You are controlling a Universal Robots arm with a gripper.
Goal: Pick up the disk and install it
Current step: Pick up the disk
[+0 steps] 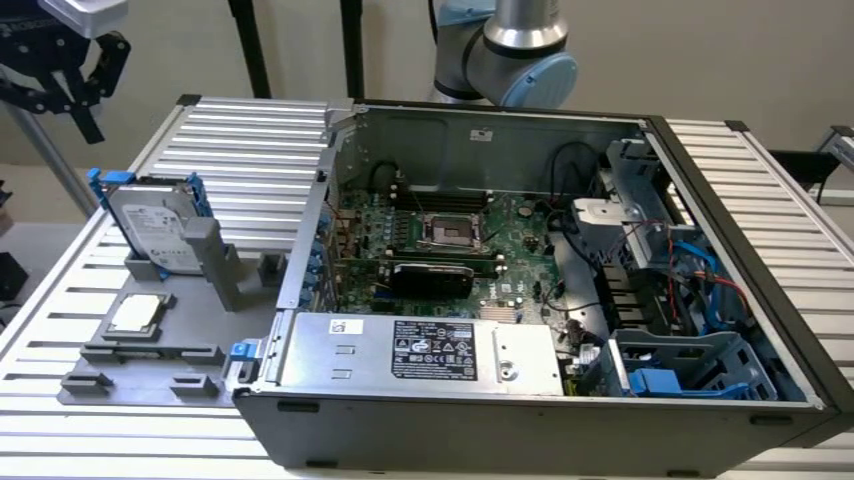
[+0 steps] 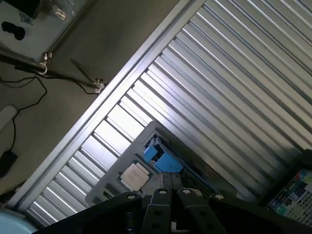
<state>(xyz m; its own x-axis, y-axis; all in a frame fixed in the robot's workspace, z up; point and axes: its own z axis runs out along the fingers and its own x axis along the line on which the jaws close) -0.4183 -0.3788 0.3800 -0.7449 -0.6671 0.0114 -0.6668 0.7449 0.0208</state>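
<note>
One disk (image 1: pixel 154 226), one chip (image 1: pixel 138 313) on stand (image 1: pixel 220 270); one claw (image 2: pixel 170 182) closed.

looking like a robotics lab, open PC case (image 1: pixel 534 440) sitting on a slatted aluminium desk (image 1: pixel 254 130), robot arm (image 1: pixel 521 60) standing behind

A wide table of ribbed silver aluminium slats (image 1: pixel 254 130) carries two things. A large dark-grey metal computer case (image 1: pixel 534 440) lies on its side with its open face up, covering the middle and the exterior view's right of the top. Just beside it, toward the exterior view's left, lies a flat grey plastic holder plate with upright posts (image 1: pixel 180 325). Bare slats show beyond it and behind the case
</note>
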